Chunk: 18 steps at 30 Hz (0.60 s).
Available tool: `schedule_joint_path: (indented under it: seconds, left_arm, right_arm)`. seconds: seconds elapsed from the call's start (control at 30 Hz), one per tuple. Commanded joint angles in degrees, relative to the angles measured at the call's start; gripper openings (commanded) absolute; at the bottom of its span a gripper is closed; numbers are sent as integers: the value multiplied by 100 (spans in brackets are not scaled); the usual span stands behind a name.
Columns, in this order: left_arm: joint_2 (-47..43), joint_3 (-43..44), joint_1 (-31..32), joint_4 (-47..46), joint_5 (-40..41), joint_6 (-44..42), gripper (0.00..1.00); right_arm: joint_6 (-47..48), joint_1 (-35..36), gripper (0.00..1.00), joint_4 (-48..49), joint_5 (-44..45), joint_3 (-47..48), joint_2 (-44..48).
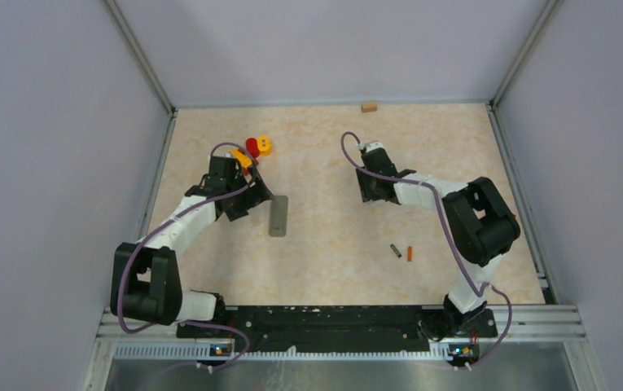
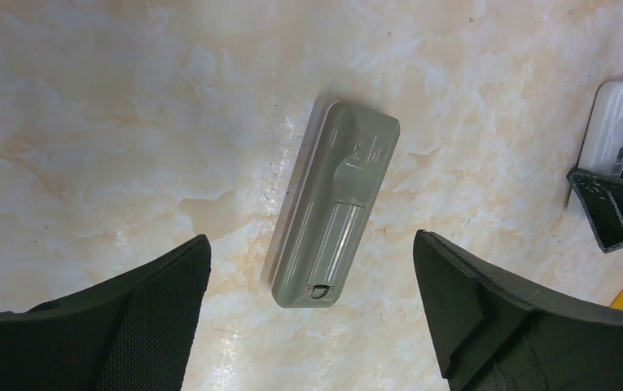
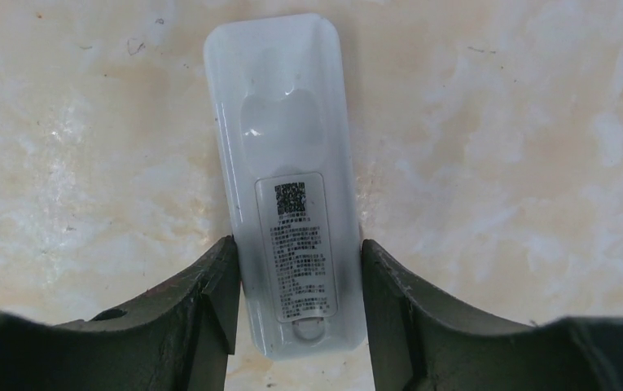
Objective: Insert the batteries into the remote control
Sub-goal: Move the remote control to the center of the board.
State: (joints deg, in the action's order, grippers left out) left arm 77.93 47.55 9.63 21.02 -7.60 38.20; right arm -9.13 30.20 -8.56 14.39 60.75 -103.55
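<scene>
White remote (image 3: 291, 163) judged light, rigid, slippery; right fingers (image 3: 202, 318) clamped its long edges at lower centre, left fingers (image 2: 153, 318) gaped above grey remote (image 2: 336, 212).

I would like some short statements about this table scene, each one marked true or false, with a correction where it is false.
1. The right hand grips the white remote by its two long sides. True.
2. The left hand is closed on the gray remote. False: it is open, and the remote lies between its fingers without touching them.
3. The gray remote lies with its back facing up. True.
4. The two batteries in view lie right next to the gray remote. False: the dark battery and the orange battery lie on the table further right, away from both remotes.
5. A brown block lies at the table's far edge. True.
</scene>
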Motion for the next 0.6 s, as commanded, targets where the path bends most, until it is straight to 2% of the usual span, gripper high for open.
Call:
schedule_joint_path:
  seconds: [0.0,0.03,0.17,0.23,0.4,0.5,0.57]
  left_arm:
    - [-142,69,-27,-155,61,-5,97]
    - [-164,58,-31,-159,69,-10,97]
    - [-299,53,-31,-117,162,-10,99]
    - [-386,69,-40,-84,254,-7,99]
    - [-661,140,-93,158,698,102,99]
    - [-943,132,-208,275,1027,257,99]
    - [-1122,142,-343,378,1143,371,99]
  right_arm:
    - [-227,16,46,-36,232,240,-189]
    - [-257,1,48,-103,177,281,-218]
    - [-429,-5,84,-522,171,462,-120]
    - [-462,4,94,-507,92,405,165]
    - [-944,342,97,-688,115,615,714]
    - [-1724,1012,96,-727,344,884,637]
    - [-2310,1534,91,-654,525,1066,401]
